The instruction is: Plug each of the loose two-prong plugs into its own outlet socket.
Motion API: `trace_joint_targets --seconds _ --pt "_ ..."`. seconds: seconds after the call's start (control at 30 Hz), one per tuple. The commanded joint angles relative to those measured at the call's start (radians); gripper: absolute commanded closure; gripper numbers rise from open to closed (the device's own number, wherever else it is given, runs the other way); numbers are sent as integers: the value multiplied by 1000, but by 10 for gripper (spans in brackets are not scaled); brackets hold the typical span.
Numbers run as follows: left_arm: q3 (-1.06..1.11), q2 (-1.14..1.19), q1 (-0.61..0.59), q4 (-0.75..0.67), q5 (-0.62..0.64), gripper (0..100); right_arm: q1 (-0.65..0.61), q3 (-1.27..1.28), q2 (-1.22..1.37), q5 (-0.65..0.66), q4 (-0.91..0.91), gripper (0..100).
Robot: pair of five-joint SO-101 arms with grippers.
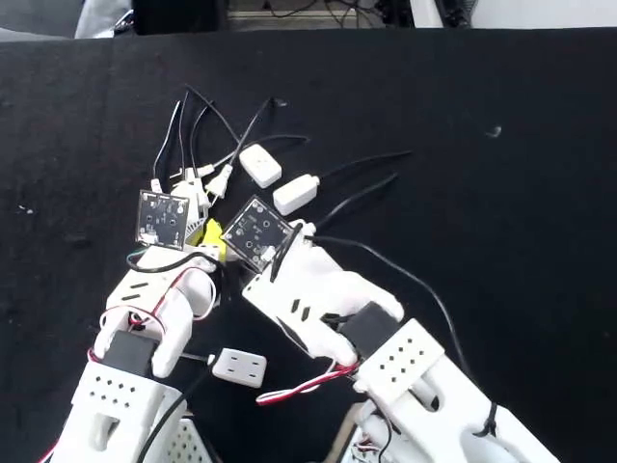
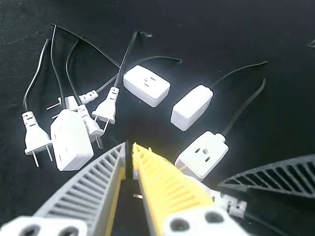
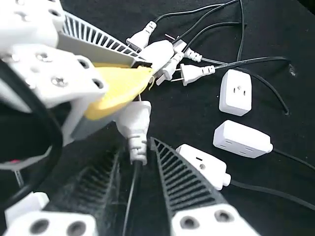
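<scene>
Right gripper [image 3: 137, 145] is clamped on a two-prong plug [image 3: 133, 120] by its neck, cord trailing back, prob so the prongs lead. Left gripper [image 2: 129, 146] is pinched shut w/ nothing seen in it, lying over the plug's head, maybe steadying it. Nearest outlet socket [image 2: 202, 155] sits just beside. Spare plugs [image 2: 37, 140] are heaped left of centre on the desk [image 1: 501, 193].

My right gripper [image 3: 135, 147] straddles the neck of a white plug [image 3: 134, 120], whose cord trails back toward my camera. The left gripper [image 3: 146, 73], closed to a point, hangs just above that plug. Three white outlet sockets [image 3: 235, 92] [image 3: 242, 139] [image 3: 203, 164] lie beside them.
</scene>
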Motion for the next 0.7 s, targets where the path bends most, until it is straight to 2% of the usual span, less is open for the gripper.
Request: trace_joint_targets --seconds 0.0,0.67 --pt "-8 2 -4 -6 -6 970 -9 -15 -22 -8 -6 988" --pt "12 2 -2 -12 -6 970 -9 -50 -21 -41 0 988"
